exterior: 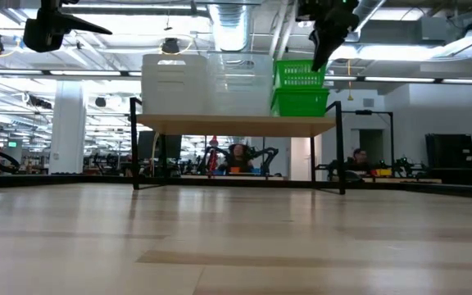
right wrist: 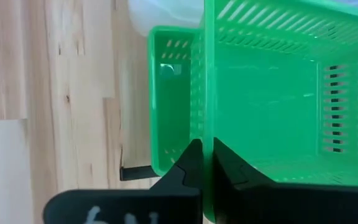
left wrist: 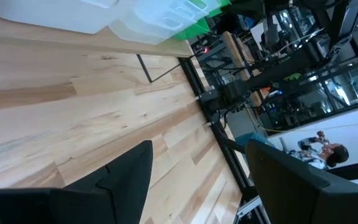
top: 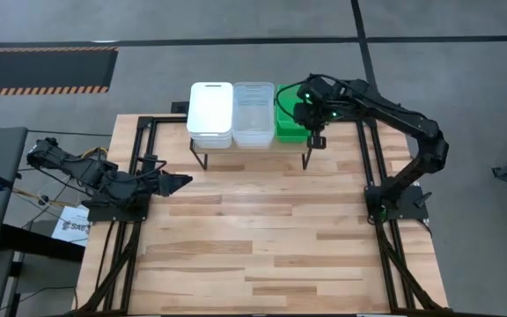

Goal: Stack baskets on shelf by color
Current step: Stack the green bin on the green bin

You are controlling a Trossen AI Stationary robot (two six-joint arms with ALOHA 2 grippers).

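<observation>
The shelf (exterior: 220, 124) stands at the table's far side and carries three stacks side by side: white baskets (top: 210, 114), clear baskets (top: 253, 113) and green baskets (top: 287, 123). My right gripper (right wrist: 205, 163) comes down from above onto the near end of the green stack and is shut on the top green basket (exterior: 298, 75). That basket sits slightly askew over a lower green basket (right wrist: 166, 93). My left gripper (left wrist: 197, 186) is open and waits high over the table's left side (top: 179, 183), touching nothing. My right gripper holds the top green basket by its slotted end wall (right wrist: 208, 118), the one facing the table's near edge. One finger (right wrist: 188, 165) is outside the wall and the other (right wrist: 232, 171) inside. The fingers point down from above. The basket sits a little tilted over the lower green one (exterior: 300, 102); whether it is lifted clear, I cannot tell.
The shelf's thin black legs (top: 202, 158) stand on the slatted wooden tabletop (top: 271, 238), which stretches bare in front of the shelf. Black frame rails (top: 377, 167) run along both table sides. People and equipment show in the room beyond the table.
</observation>
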